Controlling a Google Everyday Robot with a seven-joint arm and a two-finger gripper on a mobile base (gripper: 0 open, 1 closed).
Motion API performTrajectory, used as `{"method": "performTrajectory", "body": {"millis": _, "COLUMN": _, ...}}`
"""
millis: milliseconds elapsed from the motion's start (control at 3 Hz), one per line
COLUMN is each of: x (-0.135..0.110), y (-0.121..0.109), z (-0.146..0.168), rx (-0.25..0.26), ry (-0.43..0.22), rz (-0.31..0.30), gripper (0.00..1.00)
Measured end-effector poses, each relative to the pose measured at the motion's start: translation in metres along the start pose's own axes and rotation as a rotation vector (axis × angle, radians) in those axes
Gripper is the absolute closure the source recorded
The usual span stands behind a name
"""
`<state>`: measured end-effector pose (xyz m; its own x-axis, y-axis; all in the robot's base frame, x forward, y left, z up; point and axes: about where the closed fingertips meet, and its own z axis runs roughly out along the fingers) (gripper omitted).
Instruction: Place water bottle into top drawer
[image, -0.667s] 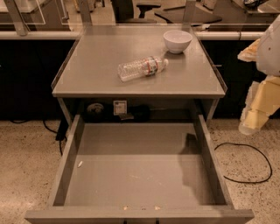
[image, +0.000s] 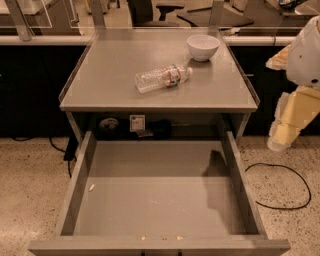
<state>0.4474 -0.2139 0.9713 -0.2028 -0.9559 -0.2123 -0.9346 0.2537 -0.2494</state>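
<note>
Hand, fully open, hangs right of the open top drawer holding crumbs; water bottle lies on the cabinet top.

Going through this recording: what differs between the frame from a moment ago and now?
Only the gripper visibly moved, slightly left. The water bottle still lies on its side on the cabinet top, near the white bowl; nothing was taken hold of or let go. The gripper stays out to the right of the cabinet, away from the bottle. The top drawer remains pulled open, with no bottle in it.
</note>
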Motion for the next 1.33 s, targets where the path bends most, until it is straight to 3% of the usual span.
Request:
{"method": "performTrajectory", "body": {"millis": 667, "x": -0.047, "y": -0.019, "z": 0.059, "rx": -0.034, "ry": -0.084, "rz": -0.083, "gripper": 0.00}}
{"method": "performTrajectory", "body": {"millis": 1000, "x": -0.080, "y": -0.037, "z": 0.080, "rx": 0.013, "ry": -0.128, "rz": -0.126, "gripper": 0.00}}
{"method": "performTrajectory", "body": {"millis": 1333, "x": -0.080, "y": -0.037, "z": 0.080, "rx": 0.013, "ry": -0.128, "rz": -0.126, "gripper": 0.00}}
